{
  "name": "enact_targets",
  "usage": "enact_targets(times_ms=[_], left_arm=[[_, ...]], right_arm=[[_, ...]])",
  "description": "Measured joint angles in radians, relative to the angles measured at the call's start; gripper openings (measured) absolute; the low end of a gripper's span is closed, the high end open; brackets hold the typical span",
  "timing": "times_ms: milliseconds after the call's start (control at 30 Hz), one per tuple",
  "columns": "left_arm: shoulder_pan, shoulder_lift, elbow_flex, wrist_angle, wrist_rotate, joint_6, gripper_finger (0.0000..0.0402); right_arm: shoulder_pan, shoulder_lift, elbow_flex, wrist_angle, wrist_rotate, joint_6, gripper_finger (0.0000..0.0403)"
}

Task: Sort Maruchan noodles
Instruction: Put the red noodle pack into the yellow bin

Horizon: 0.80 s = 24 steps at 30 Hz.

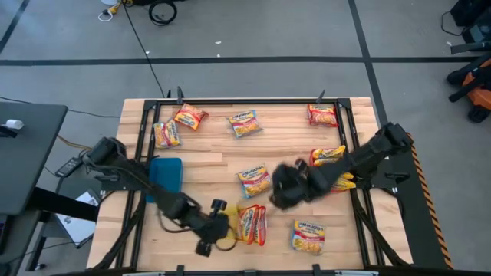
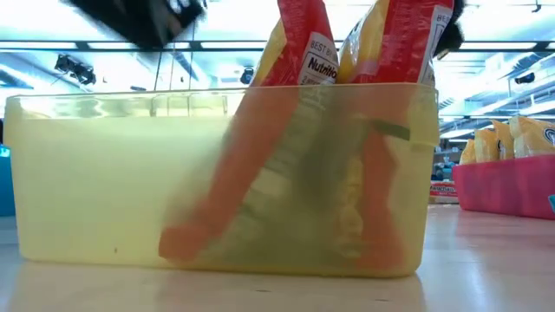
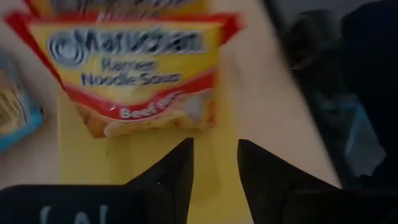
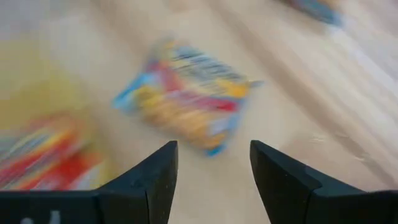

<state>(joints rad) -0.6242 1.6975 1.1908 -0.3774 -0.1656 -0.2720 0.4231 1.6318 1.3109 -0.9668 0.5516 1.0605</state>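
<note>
Maruchan packets lie scattered on the wooden table: red ones (image 1: 190, 116) (image 1: 323, 115), yellow ones (image 1: 244, 123) (image 1: 308, 236), and yellow ones with blue edges (image 1: 255, 180). Two red beef packets (image 1: 253, 224) lean inside the yellow tray (image 2: 87, 173). My left gripper (image 3: 214, 149) is open just short of the nearer red packet (image 3: 134, 74), above the yellow tray's floor. My right gripper (image 4: 214, 152) is open and hovers over a blue-edged yellow packet (image 4: 186, 99), touching nothing.
A blue tray (image 1: 166, 172) sits on the left, beside the left arm. A red tray (image 2: 507, 186) on the right holds yellow packets (image 1: 328, 156) and lies under the right arm. More packets (image 1: 167, 134) lie near the far left corner. A black frame edges the table.
</note>
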Motion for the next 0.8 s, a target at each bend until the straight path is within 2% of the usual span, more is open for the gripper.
enact_targets(times_ms=[167, 267, 367, 567, 700, 800], left_arm=[[-0.084, -0.131, 0.0, 0.018, -0.101, 0.104, 0.0128], [-0.133, -0.169, -0.001, 0.051, -0.153, 0.174, 0.0128], [-0.166, -0.178, -0.036, 0.134, -0.147, 0.253, 0.0128], [-0.163, -0.177, -0.226, 0.35, -0.126, 0.276, 0.0128], [-0.128, -0.175, -0.379, 0.551, -0.127, 0.226, 0.0128], [-0.099, -0.175, -0.439, 0.604, -0.133, 0.199, 0.0128]], right_arm=[[-0.211, 0.004, 0.0, -0.072, -0.058, -0.044, 0.0201], [-0.329, 0.004, 0.0, -0.119, -0.005, -0.085, 0.0197], [-0.444, 0.004, -0.001, -0.208, 0.064, -0.115, 0.0194], [-0.632, 0.004, -0.061, -0.23, 0.071, -0.332, 0.0213], [-0.738, 0.005, -0.135, -0.216, -0.004, -0.484, 0.0247], [-0.807, 0.005, -0.166, -0.242, -0.022, -0.604, 0.027]])
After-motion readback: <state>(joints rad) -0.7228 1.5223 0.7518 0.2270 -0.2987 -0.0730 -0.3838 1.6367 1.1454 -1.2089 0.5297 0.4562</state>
